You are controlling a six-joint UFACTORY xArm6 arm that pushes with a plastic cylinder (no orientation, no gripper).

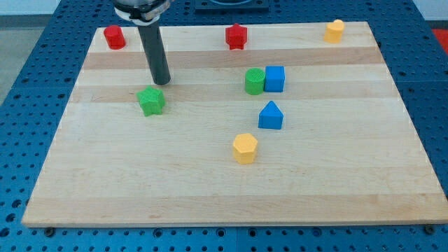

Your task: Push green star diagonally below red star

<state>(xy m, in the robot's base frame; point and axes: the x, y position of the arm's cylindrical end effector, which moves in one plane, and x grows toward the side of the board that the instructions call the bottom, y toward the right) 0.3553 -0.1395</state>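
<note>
The green star [151, 101] lies on the wooden board's left half. The red star [237, 36] sits near the board's top edge, at the middle. My tip [162, 81] rests on the board just above and slightly right of the green star, close to it, with a small gap. The rod rises toward the view's top.
A red cylinder [115, 37] stands at the top left. A green cylinder [255, 81] touches a blue cube [275, 79] right of centre. A blue triangular block [271, 116] and a yellow hexagon [245, 148] lie below them. A yellow block [334, 31] sits at the top right.
</note>
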